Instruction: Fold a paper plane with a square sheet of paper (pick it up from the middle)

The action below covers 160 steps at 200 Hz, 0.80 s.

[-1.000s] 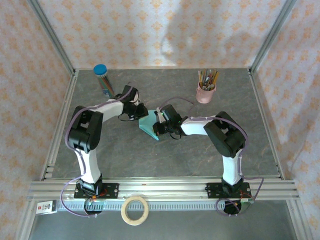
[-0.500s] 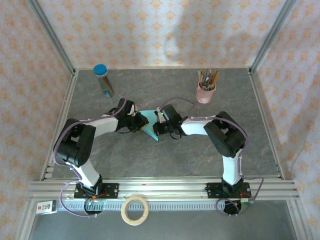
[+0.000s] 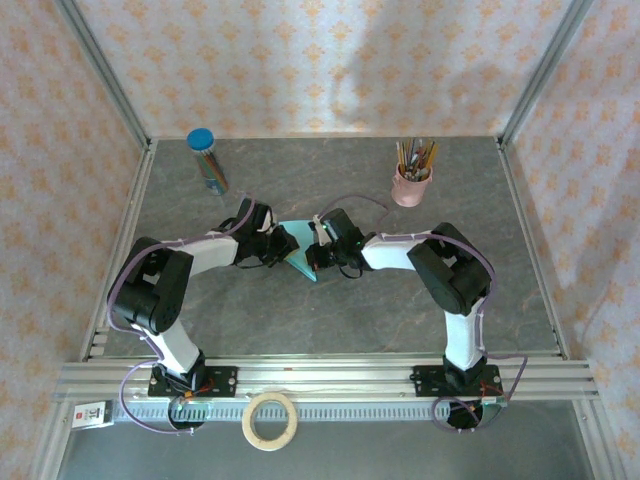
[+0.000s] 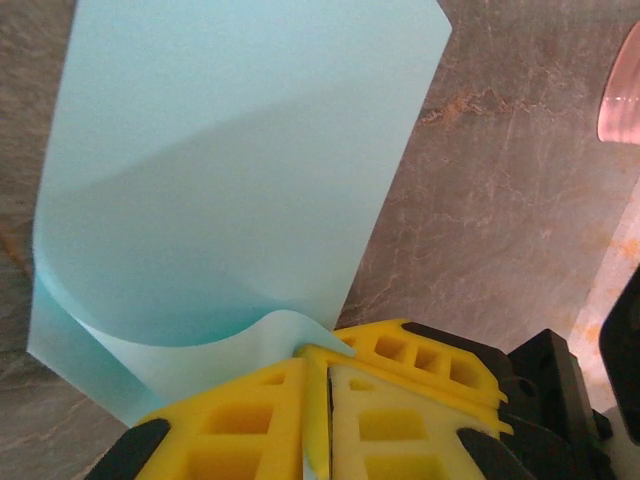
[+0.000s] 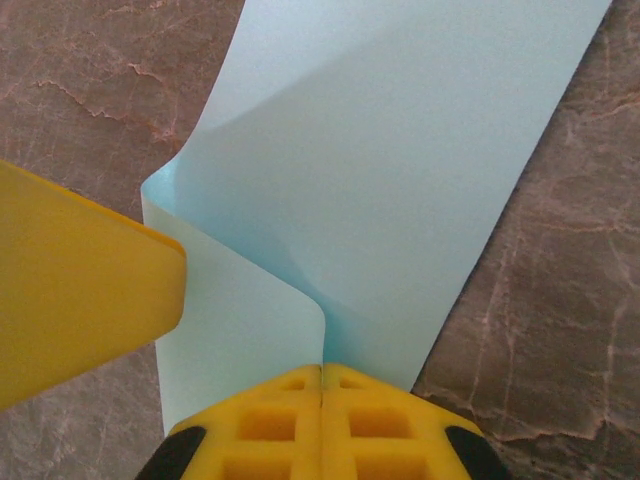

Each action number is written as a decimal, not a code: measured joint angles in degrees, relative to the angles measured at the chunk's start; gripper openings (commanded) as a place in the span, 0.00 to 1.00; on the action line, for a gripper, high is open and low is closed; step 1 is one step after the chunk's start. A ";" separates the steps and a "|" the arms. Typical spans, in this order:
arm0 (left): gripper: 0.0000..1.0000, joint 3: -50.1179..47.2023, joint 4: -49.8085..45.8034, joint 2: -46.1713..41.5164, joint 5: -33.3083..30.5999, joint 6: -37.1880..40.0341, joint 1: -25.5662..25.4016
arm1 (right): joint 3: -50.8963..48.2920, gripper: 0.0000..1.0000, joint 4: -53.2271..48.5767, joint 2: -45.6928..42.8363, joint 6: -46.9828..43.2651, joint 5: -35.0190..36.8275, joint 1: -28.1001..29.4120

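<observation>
The square sheet of paper (image 3: 294, 252) is light turquoise and sits mid-table between both grippers, bent over into a narrow pointed shape. In the left wrist view the sheet (image 4: 230, 170) curls up from the table, with one edge running in between the closed yellow fingers of my left gripper (image 4: 318, 358). My left gripper (image 3: 277, 247) is at the sheet's left side. My right gripper (image 3: 316, 255) is at its right side. The right wrist view shows my right gripper (image 5: 322, 368) shut on a curled layer of the sheet (image 5: 400, 170), with the left gripper's yellow finger (image 5: 80, 290) beside it.
A pink cup of pencils (image 3: 411, 185) stands at the back right and also shows as the pink cup (image 4: 625, 80) in the left wrist view. A tube with a blue lid (image 3: 207, 160) stands at the back left. A tape roll (image 3: 271, 420) lies on the near rail.
The left arm has shifted and its gripper has come in against the sheet's left side and closed. The sheet looks narrower and more bent. The right gripper has stayed put.
</observation>
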 measured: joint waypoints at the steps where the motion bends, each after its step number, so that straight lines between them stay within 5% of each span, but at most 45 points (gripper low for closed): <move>1: 0.13 0.00 -0.02 0.00 -0.07 0.00 0.00 | 0.00 0.02 0.00 0.00 0.00 0.00 0.00; 160: 0.11 -1.84 -1.53 1.38 -2.32 0.04 0.00 | 0.70 0.03 -0.76 0.37 -0.02 -0.61 -0.11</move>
